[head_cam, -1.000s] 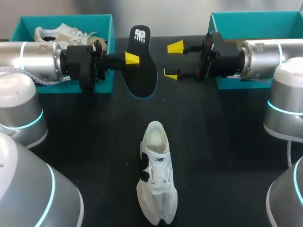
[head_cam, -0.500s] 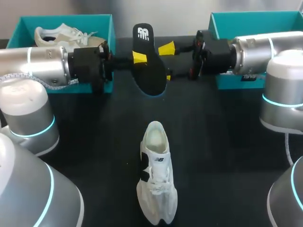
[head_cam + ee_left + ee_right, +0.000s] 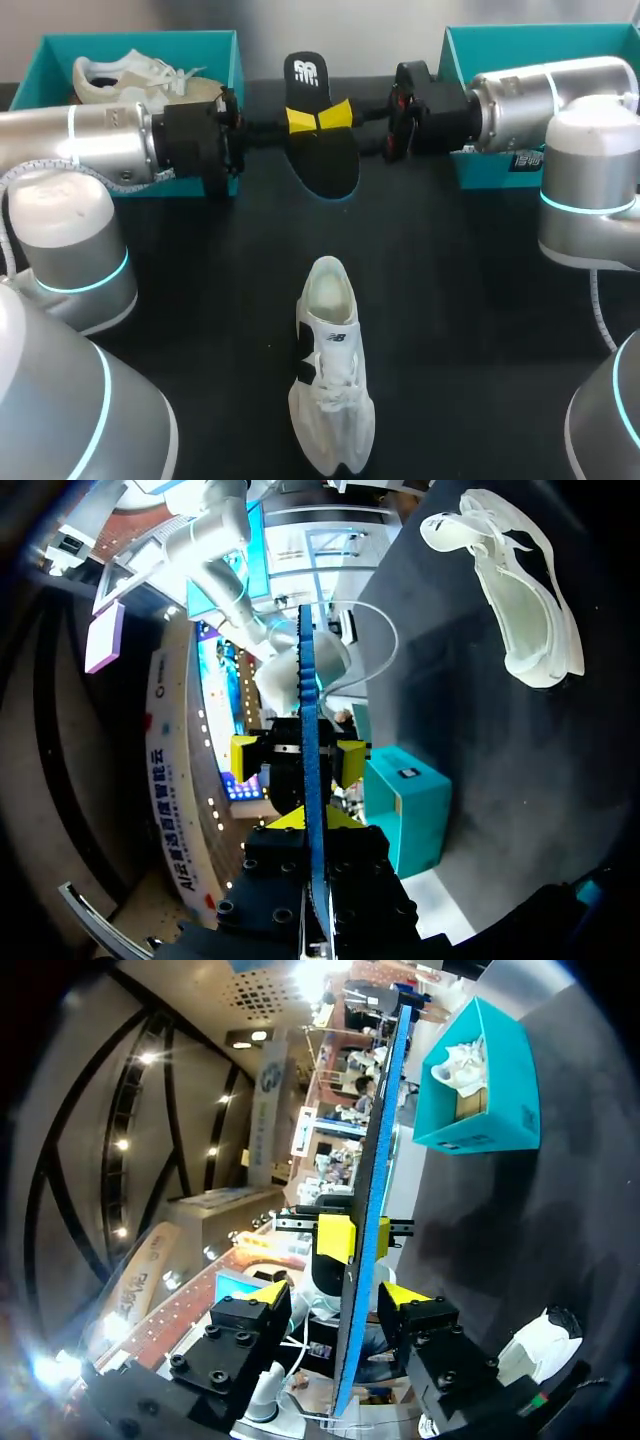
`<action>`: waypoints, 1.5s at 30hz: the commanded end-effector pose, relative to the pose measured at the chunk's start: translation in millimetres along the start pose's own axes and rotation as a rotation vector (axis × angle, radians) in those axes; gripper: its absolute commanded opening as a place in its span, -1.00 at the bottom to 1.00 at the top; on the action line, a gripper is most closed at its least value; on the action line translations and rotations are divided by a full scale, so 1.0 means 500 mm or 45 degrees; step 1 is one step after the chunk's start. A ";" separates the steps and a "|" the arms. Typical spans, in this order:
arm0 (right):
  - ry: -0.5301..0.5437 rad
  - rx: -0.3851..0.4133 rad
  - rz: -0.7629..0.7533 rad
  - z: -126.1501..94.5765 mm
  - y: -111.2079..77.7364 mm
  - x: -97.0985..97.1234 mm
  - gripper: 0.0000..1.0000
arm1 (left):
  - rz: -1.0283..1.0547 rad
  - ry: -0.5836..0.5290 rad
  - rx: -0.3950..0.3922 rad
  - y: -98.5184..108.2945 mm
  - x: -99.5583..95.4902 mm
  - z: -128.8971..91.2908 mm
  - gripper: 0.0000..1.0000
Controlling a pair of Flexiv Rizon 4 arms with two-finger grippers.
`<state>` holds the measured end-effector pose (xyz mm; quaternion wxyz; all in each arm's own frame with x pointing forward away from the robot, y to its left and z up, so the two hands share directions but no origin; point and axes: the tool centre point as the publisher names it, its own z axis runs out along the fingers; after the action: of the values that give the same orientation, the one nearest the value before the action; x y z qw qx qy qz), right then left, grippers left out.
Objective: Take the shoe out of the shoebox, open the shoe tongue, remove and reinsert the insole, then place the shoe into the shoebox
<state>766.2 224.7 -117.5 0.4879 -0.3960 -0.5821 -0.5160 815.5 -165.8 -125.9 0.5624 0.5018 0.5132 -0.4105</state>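
The black insole [image 3: 322, 135] with a blue edge hangs above the table's back middle. My left gripper [image 3: 300, 119] is shut on its left side. My right gripper [image 3: 340, 114] is open around its right side, one yellow tip on each face with a gap showing. The left wrist view has the insole [image 3: 308, 740] edge-on in my left gripper [image 3: 308, 822], the other gripper's tips flanking it. In the right wrist view the insole [image 3: 372, 1190] stands between my right gripper's [image 3: 340, 1295] spread fingers. The white shoe [image 3: 330, 380] lies on the table at the front middle, empty.
A teal shoebox [image 3: 215, 60] at the back left holds a second, beige and white shoe [image 3: 140, 78]. Another teal shoebox [image 3: 500, 45] stands at the back right, partly behind my right arm. Bare black table lies between the white shoe and the insole.
My right gripper has moved left onto the insole and its fingers have narrowed around it. My left gripper has carried the insole slightly to the right. The white shoe has not moved.
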 end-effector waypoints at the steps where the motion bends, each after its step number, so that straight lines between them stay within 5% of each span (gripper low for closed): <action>1: 0.006 0.000 0.006 0.004 -0.004 -0.007 -0.20 | 0.000 0.001 -0.005 0.000 0.000 0.003 -1.00; 11: -0.005 0.013 0.048 0.010 -0.004 -0.010 -0.33 | 0.003 -0.009 0.004 -0.002 0.002 0.008 -1.00; 29: 0.000 0.003 0.060 0.016 -0.012 -0.015 -1.00 | 0.017 -0.006 0.013 0.000 0.000 0.015 -1.00; 35: -0.002 0.001 0.059 0.016 -0.012 -0.015 -0.80 | 0.023 -0.006 0.021 0.001 -0.001 0.016 -1.00; 39: 0.001 0.001 0.060 0.017 -0.011 -0.016 -0.84 | 0.023 -0.005 0.025 0.001 0.000 0.016 -1.00; 45: 0.005 -0.002 0.065 0.017 -0.010 -0.017 -0.54 | 0.029 -0.008 0.026 0.001 0.000 0.016 -1.00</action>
<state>761.8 230.5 -126.5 0.5024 -0.4089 -0.5703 -0.5051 816.4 -173.2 -125.9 0.5629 0.5114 0.5031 -0.4105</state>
